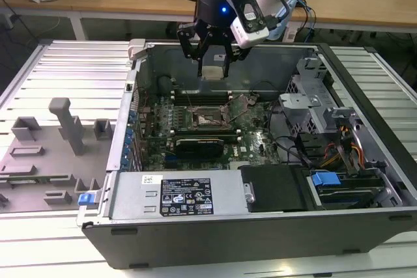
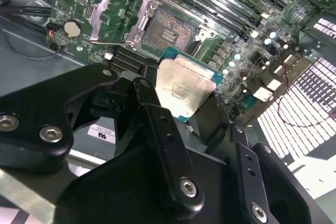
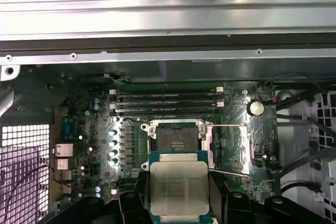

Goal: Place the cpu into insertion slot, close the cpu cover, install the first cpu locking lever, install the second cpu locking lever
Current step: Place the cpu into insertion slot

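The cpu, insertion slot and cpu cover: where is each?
cpu [image 2: 184,90]: second wrist view, middle of its metal top.
insertion slot [image 2: 170,32]: second wrist view, its dark centre.
cpu cover [image 2: 100,22]: second wrist view, a frame bar.

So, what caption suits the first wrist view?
Pincer holding the cpu, with the open insertion slot and swung-open cpu cover beyond.

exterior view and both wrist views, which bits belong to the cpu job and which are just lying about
Job:
gripper, holding the cpu above the board
insertion slot, empty
cpu cover, swung open

Lying about:
memory slots
coin battery
grey blocks, at the exterior view's left
cables
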`<state>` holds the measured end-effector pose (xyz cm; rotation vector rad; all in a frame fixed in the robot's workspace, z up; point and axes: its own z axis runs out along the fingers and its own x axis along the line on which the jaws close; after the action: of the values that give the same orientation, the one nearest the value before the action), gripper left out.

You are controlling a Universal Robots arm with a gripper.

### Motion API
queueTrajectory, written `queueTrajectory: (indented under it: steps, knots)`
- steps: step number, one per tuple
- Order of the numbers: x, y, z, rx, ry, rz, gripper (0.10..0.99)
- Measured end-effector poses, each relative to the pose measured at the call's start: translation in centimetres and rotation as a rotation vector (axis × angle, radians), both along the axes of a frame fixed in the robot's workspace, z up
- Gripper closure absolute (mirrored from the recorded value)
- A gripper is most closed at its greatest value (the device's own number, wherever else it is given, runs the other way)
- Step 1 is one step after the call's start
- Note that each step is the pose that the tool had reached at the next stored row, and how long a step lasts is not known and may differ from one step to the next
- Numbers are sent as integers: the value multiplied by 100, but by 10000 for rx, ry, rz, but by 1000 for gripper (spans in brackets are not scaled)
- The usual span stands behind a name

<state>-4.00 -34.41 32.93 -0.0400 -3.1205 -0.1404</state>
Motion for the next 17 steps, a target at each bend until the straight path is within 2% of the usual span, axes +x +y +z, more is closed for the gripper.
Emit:
queueTrajectory:
  steps: [5,7,14,17]
  knots:
    - [-1,10,-131,-5,-1,-20,545]
    - [-1,10,-143,-5,-1,-249,545]
    - [-1,10,-148,-5,-1,-1604,545]
    - [-1,10,-153,-6,0,-2621,545]
